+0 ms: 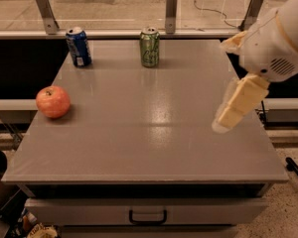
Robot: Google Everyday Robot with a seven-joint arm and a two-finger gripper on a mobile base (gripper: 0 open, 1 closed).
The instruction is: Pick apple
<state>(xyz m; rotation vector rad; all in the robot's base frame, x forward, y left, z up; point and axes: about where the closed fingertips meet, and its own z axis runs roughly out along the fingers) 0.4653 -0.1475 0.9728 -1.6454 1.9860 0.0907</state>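
The apple [53,101] sits near the table's [154,138] left edge; it looks firm, smooth and light, best gripped across its middle. The hand [227,120] hovers by the right edge, empty and fully open

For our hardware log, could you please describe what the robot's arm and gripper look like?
The arm is a bulky, rounded white shell with a cream band and a small patch of dark vent slots. The gripper, above the right side of the table, is blocky and pale cream-yellow, with a translucent tip. No cables or lettering show on either.
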